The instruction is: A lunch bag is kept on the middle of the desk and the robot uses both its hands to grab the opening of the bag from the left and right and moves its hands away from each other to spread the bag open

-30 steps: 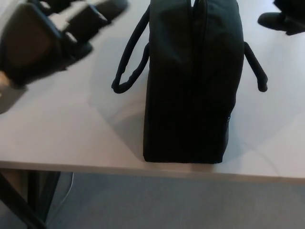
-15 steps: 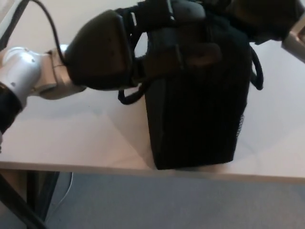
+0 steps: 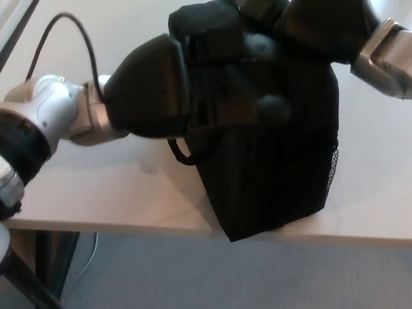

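Pale grey flooring is seen beyond the near edge of a light counter, on which a black lunch bag is stood, tilted so that its base juts toward that edge. A loop handle is seen hanging at the bag's left side, and a strip of mesh is visible on its right side.

The bag's top is met from the left by the left hand, carried on a white and silver forearm from which a dark cable is looped upward. Its fingers are laid over the upper left of the bag and appear to be closed on the fabric at the opening, though black on black makes the exact grip hard to be judged.

The bag's top right is reached by the right hand, joined to a silver wrist. It is pressed against the bag's upper edge, yet whether its fingers are closed on the fabric cannot be told.
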You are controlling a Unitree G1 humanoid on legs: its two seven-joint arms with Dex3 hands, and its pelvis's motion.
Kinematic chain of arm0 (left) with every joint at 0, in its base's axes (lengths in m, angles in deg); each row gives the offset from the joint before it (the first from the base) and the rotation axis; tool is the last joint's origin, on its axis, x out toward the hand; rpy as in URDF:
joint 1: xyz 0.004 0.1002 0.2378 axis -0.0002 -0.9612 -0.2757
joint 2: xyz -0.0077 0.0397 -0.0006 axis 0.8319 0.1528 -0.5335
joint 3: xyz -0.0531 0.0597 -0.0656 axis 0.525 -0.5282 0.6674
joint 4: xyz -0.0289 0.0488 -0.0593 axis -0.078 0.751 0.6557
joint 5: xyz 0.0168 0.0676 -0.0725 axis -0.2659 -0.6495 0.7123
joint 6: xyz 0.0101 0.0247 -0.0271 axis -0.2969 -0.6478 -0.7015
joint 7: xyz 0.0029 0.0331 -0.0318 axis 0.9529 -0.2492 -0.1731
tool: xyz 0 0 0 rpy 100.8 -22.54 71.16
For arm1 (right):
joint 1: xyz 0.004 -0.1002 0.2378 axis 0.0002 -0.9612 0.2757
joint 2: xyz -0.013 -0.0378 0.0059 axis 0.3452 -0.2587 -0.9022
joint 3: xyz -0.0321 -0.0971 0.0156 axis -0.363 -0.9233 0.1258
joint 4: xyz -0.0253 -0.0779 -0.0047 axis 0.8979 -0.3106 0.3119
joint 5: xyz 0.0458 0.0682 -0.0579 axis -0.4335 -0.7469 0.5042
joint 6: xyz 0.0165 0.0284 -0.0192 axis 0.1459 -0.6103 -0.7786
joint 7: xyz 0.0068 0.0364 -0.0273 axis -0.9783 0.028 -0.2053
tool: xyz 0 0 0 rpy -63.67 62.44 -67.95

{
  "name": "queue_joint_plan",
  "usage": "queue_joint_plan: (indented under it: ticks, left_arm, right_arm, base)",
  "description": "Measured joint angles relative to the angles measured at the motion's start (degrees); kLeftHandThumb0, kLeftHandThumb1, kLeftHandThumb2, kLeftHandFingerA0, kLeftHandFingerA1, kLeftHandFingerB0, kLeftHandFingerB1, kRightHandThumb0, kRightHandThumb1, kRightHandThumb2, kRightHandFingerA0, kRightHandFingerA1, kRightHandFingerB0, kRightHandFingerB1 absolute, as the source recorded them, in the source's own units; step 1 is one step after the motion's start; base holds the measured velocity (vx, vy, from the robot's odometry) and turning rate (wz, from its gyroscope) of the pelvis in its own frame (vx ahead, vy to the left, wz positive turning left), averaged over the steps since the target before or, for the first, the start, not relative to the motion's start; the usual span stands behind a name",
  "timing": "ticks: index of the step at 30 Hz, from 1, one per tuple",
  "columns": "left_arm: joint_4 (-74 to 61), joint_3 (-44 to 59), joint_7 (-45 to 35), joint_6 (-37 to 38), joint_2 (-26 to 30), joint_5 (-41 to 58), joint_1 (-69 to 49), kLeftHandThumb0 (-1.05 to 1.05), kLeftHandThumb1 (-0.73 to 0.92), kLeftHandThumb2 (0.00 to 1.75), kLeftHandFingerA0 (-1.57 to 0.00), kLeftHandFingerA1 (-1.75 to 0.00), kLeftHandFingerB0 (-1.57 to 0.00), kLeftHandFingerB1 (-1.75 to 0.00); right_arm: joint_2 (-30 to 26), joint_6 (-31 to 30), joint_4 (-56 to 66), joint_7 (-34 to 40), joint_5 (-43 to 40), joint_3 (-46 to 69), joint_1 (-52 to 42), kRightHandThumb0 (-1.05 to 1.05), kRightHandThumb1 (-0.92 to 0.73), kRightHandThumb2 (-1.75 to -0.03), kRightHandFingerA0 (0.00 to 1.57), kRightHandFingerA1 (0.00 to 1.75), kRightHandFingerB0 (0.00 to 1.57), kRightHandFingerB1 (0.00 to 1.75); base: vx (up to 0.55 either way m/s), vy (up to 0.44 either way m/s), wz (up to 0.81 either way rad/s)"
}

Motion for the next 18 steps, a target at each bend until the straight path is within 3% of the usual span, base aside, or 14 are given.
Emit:
queue_joint_plan:
  ticks: [4,5,6,7,8,9,10,15,16,17,18]
  left_arm:
    - [4.47,1.41,0.78,0.46,0.02,2.07,-3.78,-0.06,0.44,0.65,-1.11,-0.77,-1.01,-0.71]
    - [5.41,1.66,0.8,0.69,0.01,2.44,-4.28,-0.06,0.37,0.8,-1.09,-0.84,-1.01,-0.73]
    - [7.91,2.26,0.81,1.32,0.09,3.44,-5.86,-0.1,0.25,0.99,-1.06,-1.04,-1.0,-0.87]
    - [9.19,2.62,0.67,1.71,0.23,3.94,-6.89,-0.11,0.21,1.04,-1.06,-1.14,-1.0,-0.98]
    - [10.7,3.03,0.47,2.24,0.36,4.61,-8.27,-0.11,0.21,1.04,-1.06,-1.14,-1.0,-0.98]
    - [11.45,3.23,0.36,2.5,0.43,4.92,-9.0,-0.05,0.01,1.16,-1.16,-1.35,-1.12,-1.15]
    - [13.52,4.1,0.02,3.01,0.52,6.02,-10.96,-0.15,0.23,1.09,-1.0,-1.42,-0.95,-1.25]
    - [18.82,8.96,-1.4,4.15,0.51,10.15,-16.97,-0.19,0.32,1.21,-1.0,-1.49,-0.96,-1.29]
    - [19.88,10.42,-2.19,4.64,0.25,11.45,-18.36,-0.19,0.29,1.24,-1.0,-1.52,-0.96,-1.27]
    - [20.39,11.29,-2.68,4.89,0.05,12.2,-19.11,-0.19,0.29,1.24,-1.0,-1.52,-0.96,-1.27]
    - [20.96,12.44,-3.19,5.19,-0.32,13.12,-20.09,-0.23,0.3,1.25,-0.98,-1.54,-0.95,-1.27]
  right_arm:
    - [-0.07,0.9,0.63,1.59,-0.04,0.08,-1.04,-0.39,-0.57,-0.58,0.61,0.39,0.57,0.39]
    - [-0.08,1.04,0.77,1.78,-0.04,0.08,-1.14,-0.39,-0.56,-0.57,0.64,0.4,0.61,0.4]
    - [-0.12,1.41,1.04,2.34,-0.03,0.1,-1.47,-0.4,-0.47,-0.84,0.64,0.6,0.52,0.54]
    - [-0.19,1.59,1.16,2.73,-0.04,0.16,-1.76,-0.41,-0.52,-0.58,0.73,0.44,0.66,0.43]
    - [-0.25,1.79,1.32,3.29,-0.04,0.23,-2.13,-0.41,-0.52,-0.58,0.73,0.44,0.66,0.43]
    - [-0.27,1.92,1.4,3.6,-0.04,0.27,-2.29,-0.38,-0.53,-0.57,0.8,0.45,0.71,0.44]
    - [-0.28,2.29,1.59,4.57,-0.03,0.37,-2.62,-0.38,-0.55,-0.57,0.78,0.44,0.7,0.43]
    - [-0.33,3.14,1.92,6.22,-0.08,1.21,-3.01,-0.36,-0.57,-0.58,0.82,0.46,0.72,0.44]
    - [-0.34,3.39,1.99,6.4,-0.11,1.71,-3.02,-0.4,-0.62,-0.59,0.78,1.0,0.77,0.71]
    - [-0.35,3.52,2.05,6.52,-0.13,2.03,-3.02,-0.4,-0.62,-0.59,0.78,1.0,0.77,0.71]
    - [-0.36,3.71,2.14,6.69,-0.13,2.32,-3.02,-0.39,-0.64,-0.6,0.81,1.27,0.8,0.92]
  base:
    - [0.0,0.0,0.0]
    - [0.0,0.0,0.0]
    - [0.0,0.0,0.0]
    - [0.0,0.0,0.0]
    - [0.0,0.0,0.0]
    - [0.0,0.0,0.0]
    - [0.0,0.0,0.0]
    - [0.0,0.0,0.0]
    - [0.0,0.0,0.0]
    - [0.0,0.0,0.0]
    - [0.0,0.0,0.0]
